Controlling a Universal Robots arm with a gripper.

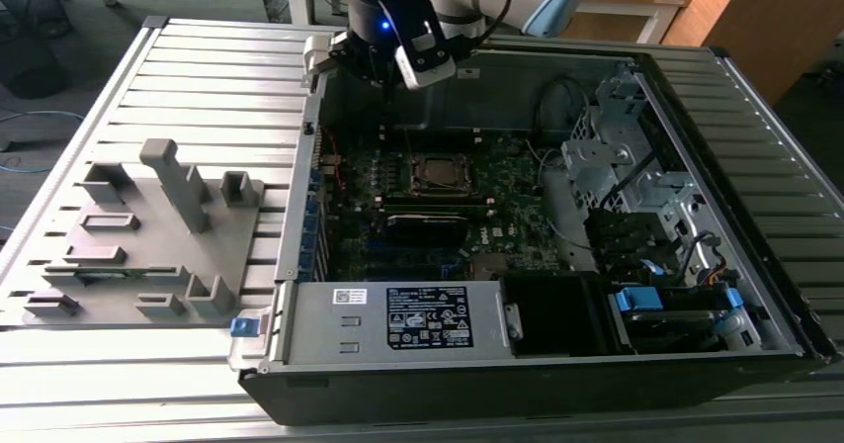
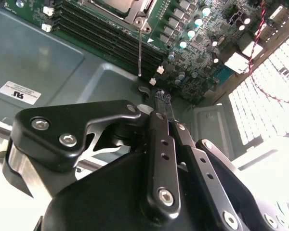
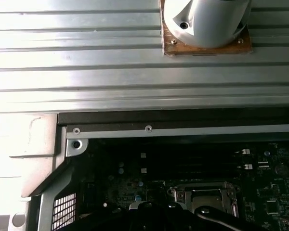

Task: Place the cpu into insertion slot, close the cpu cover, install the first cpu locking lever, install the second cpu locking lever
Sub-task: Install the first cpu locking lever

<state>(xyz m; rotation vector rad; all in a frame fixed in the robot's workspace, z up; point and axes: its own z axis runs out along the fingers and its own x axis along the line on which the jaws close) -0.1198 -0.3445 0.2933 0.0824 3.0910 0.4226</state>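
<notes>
Mobo (image 1: 508, 186) showing dark green w/ silver-capped dots. Cpu cover (image 1: 440, 174) gleaming silver round a dull grey centre. Table (image 1: 211, 67) running in pale grey ribbed stripes. PSU box (image 1: 316, 324) showing silver w/ black label, white print. Fixture tray (image 1: 132, 257) looking plain mid-grey. Clips (image 1: 637, 300) showing bright blue. Gripper (image 2: 163, 103) looking matte black. Twisted wire (image 2: 258, 33) alternating red & black.
</notes>
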